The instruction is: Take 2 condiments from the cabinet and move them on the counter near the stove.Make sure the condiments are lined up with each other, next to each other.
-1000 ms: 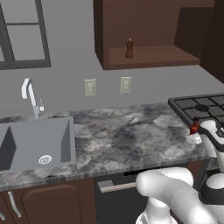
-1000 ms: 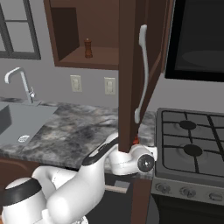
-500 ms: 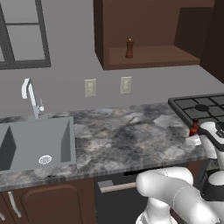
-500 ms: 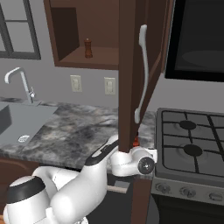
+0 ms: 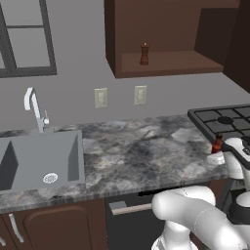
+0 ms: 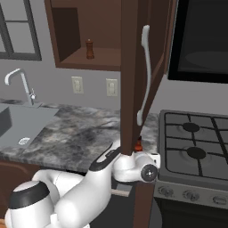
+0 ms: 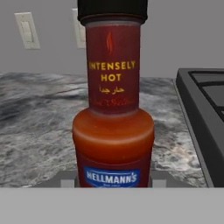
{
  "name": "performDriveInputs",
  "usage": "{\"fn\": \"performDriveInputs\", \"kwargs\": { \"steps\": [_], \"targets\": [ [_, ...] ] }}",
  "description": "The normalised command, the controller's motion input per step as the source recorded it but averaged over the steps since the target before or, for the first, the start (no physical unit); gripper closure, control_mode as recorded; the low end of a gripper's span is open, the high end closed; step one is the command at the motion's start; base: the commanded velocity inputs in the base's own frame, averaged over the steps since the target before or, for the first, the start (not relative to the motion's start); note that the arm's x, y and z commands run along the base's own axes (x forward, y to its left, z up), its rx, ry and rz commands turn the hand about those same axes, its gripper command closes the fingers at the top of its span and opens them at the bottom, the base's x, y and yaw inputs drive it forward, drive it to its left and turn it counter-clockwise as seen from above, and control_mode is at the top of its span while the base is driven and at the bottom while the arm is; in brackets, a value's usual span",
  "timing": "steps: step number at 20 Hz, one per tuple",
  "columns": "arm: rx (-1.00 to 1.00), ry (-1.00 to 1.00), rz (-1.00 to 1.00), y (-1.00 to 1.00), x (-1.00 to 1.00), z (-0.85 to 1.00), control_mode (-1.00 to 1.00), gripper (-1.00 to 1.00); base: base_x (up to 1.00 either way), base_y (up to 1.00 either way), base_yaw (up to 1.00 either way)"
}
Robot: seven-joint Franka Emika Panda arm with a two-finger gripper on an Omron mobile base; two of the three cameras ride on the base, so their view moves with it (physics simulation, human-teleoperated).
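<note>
A red sauce bottle (image 7: 113, 118) with a black cap stands upright right in front of the hand camera, and my gripper (image 7: 113, 178) is shut on its lower body. In the left base view the bottle (image 5: 217, 144) sits at the counter's (image 5: 136, 156) right end, just beside the stove (image 5: 224, 119), with my gripper (image 5: 219, 155) low against it. A small part of the bottle (image 6: 138, 144) peeks out from behind the open cabinet door. The brown pepper mill (image 5: 144, 53) (image 6: 89, 49) stands upright on the cabinet shelf (image 5: 166, 63).
The open cabinet door (image 6: 133, 75) with its long handle hangs in front of the counter's right end. A sink (image 5: 39, 158) and faucet (image 5: 33, 110) lie at the left. Two wall outlets (image 5: 101, 97) sit below the cabinet. A black microwave (image 6: 200, 40) hangs above the stove (image 6: 196, 142).
</note>
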Motion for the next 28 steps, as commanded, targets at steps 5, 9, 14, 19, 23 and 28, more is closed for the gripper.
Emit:
{"fn": "performDriveInputs", "kwargs": {
  "steps": [5,9,14,19,23,28],
  "targets": [
    [0.0,-0.05,0.0,-0.06,0.0,0.0,-1.0,1.0,0.0,0.0,0.0],
    [0.0,-0.01,0.0,0.0,0.01,0.0,-1.0,1.0,0.0,0.0,0.0],
    [0.0,0.0,0.0,0.0,0.0,0.0,-1.0,1.0,0.0,0.0,0.0],
    [0.0,0.0,0.0,0.0,0.0,0.0,-1.0,-1.0,0.0,0.0,0.0],
    [0.0,0.0,0.0,0.0,0.0,0.0,-1.0,-1.0,0.0,0.0,0.0],
    [0.0,0.0,0.0,0.0,-0.01,0.0,-1.0,-1.0,0.0,0.0,0.0]
  ]
}}
